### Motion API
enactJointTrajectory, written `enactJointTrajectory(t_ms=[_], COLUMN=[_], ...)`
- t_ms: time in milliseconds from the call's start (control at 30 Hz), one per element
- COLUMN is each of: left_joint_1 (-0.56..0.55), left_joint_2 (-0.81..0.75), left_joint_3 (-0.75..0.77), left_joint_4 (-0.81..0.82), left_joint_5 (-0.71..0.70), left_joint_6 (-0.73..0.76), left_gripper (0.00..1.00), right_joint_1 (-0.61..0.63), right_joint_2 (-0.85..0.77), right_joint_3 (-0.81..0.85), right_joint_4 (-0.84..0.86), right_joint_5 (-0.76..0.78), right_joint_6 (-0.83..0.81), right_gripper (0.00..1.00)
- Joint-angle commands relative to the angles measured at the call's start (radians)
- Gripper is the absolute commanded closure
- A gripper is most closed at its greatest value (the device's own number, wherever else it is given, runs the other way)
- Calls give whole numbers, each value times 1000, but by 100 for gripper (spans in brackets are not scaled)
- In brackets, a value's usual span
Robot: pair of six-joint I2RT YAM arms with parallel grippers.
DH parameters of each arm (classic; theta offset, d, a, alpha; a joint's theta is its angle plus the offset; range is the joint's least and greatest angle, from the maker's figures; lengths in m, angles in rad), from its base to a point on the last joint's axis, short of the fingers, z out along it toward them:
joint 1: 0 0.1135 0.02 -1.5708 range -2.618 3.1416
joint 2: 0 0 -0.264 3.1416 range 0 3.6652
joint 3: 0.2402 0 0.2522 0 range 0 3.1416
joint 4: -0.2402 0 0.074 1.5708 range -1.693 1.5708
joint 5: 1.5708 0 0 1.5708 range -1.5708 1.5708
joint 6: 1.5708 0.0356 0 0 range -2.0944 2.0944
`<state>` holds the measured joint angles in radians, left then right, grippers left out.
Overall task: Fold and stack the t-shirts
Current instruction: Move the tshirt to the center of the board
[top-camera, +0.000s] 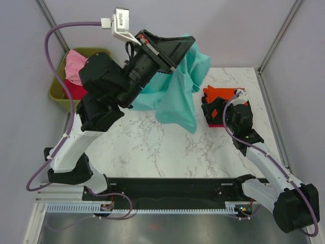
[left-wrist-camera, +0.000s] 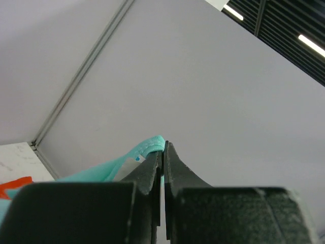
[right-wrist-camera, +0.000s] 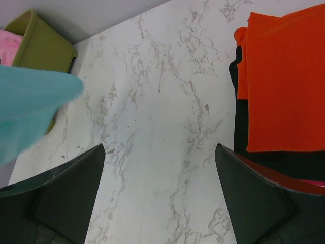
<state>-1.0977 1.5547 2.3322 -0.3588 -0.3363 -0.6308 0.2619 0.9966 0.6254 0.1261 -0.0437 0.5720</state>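
Overhead, whole teal t-shirt [top-camera: 175, 101]; left wrist, only its pinched edge

teal t-shirt [top-camera: 175, 96]: plain turquoise, upper centre | orange t-shirt [top-camera: 218, 93]: plain bright orange, right | black t-shirt [right-wrist-camera: 239, 127]: plain black | pink t-shirt [top-camera: 76, 63], crimson t-shirt [top-camera: 76, 90]: plain, upper left | bin [top-camera: 56, 94]: olive green | table [top-camera: 152, 147]: white marble, grey veining
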Motion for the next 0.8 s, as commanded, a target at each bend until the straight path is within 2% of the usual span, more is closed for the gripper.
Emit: enactJointTrajectory(t_ms=[0, 67, 167, 233, 267, 333, 367, 400, 433, 467, 533, 567, 700, 733, 767], left_joint_1=[-54, -54, -45, 21, 95, 191, 293, 346, 399, 501, 606, 712, 932, 962, 998], left_joint_2=[76, 67, 18, -45, -79, -181, -217, -252, -322, -349, -390, -401, -349, -337, -329], left_joint_3=[97, 81, -25, -149, -202, -403, -483, -651, -734, -883, -1005, -1092, -1163, -1169, -1175], left_joint_4=[116, 161, 273, 264, 229, 181, 167, 166, 164, 162, 158, 149, 60, 37, 37], left_joint_5=[-104, -194, -398, -471, -463, -437, -405, -388, -376, -354, -322, -267, -143, -118, -80], left_joint_6=[103, 138, 288, 295, 271, 143, 99, 15, -28, -67, -153, -185, -268, -274, -277], left_gripper=[98, 98, 98, 98, 98, 98, 98, 98, 98, 98, 98, 98, 97, 95, 83], right_joint_1=[-1, -1, -1, -1, -1, -1, -1, -1, -3, -1, -3, -1, 3, 7, 16], right_joint_2=[-30, -36, -36, -27, -12, 23, 37, 51, 78, 95, 118, 141, 180, 186, 200], right_joint_3=[19, 16, 14, 16, 19, 34, 40, 51, 57, 63, 80, 89, 108, 111, 114], right_joint_4=[6, 6, 12, 24, 24, 14, 7, -5, -9, -14, -29, -34, -55, -65, -68], right_joint_5=[38, 38, 38, 12, 2, -16, -19, -22, -30, -36, -41, -48, -59, -61, -62], right_joint_6=[0, -1, -1, -3, -3, -3, -3, -3, -3, -3, -3, -4, -14, -15, -17], right_gripper=[2, 2, 2, 2, 2, 2, 2, 2, 2, 2, 2, 2, 4, 5, 6])
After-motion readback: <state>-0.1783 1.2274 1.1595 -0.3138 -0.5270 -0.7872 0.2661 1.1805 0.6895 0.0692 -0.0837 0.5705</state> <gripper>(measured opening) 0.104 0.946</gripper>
